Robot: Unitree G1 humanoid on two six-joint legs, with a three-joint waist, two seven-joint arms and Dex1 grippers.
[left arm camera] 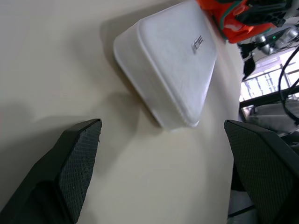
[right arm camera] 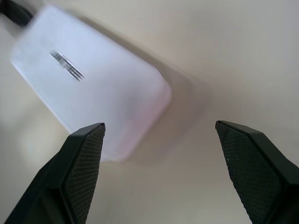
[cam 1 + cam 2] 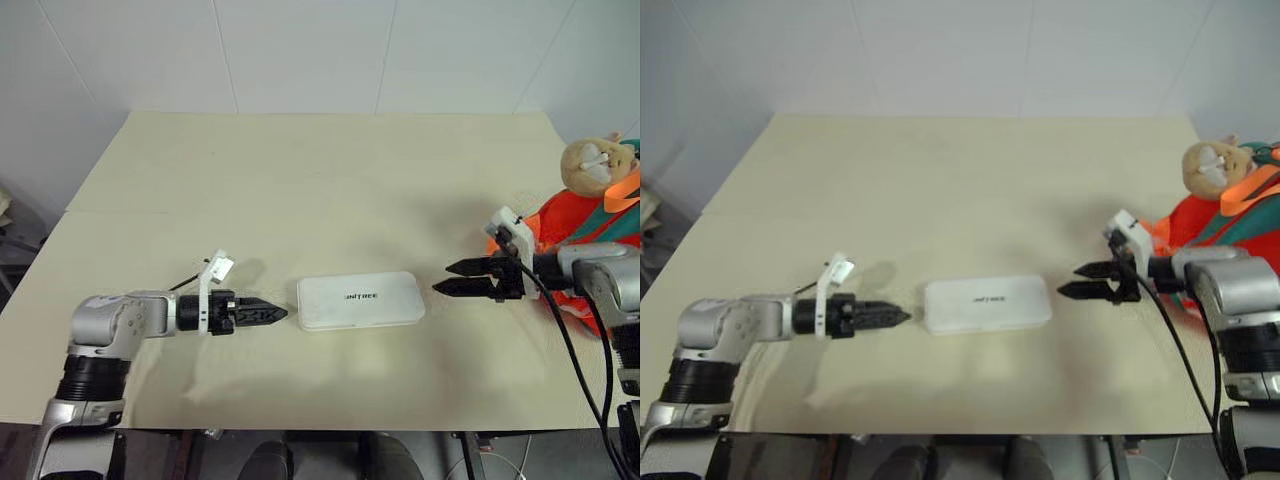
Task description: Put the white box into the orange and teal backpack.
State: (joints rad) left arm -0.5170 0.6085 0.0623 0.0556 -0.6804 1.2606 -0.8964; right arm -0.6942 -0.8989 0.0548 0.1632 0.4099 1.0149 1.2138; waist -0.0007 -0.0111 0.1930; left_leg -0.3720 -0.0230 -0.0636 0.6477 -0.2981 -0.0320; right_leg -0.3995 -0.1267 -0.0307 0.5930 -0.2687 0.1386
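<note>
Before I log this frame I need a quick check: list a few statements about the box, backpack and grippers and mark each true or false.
1. The white box lies flat on the table. True.
2. The left gripper holds the box. False: it is open, short of the box's end.
3. The orange and teal backpack sits at the table's right edge. True.
4. The box is inside the backpack. False: it lies between the grippers.
5. The right gripper is open. True.
</note>
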